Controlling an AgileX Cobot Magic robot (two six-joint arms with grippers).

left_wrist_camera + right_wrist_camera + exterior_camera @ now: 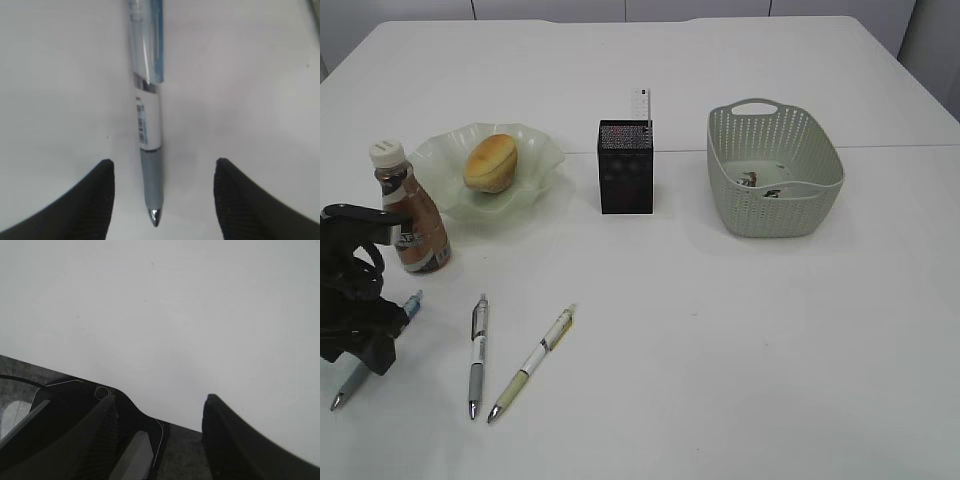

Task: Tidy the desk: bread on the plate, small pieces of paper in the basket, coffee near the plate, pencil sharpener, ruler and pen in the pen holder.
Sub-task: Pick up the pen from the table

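A broad white bench (740, 330) is filling nearly the whole exterior view, its matte top lying under soft, even light that is throwing only faint shadows. A thin seam (900, 147) is running across the surface toward the right edge. Beyond the far edge, pale wall panels (550, 9) are showing, split by vertical joints. At the upper right corner a grey strip of floor or wall (932, 50) is dropping away past the bench's rounded corner. In the right wrist view, a dark grey edge (185, 452) is bordering the white surface.
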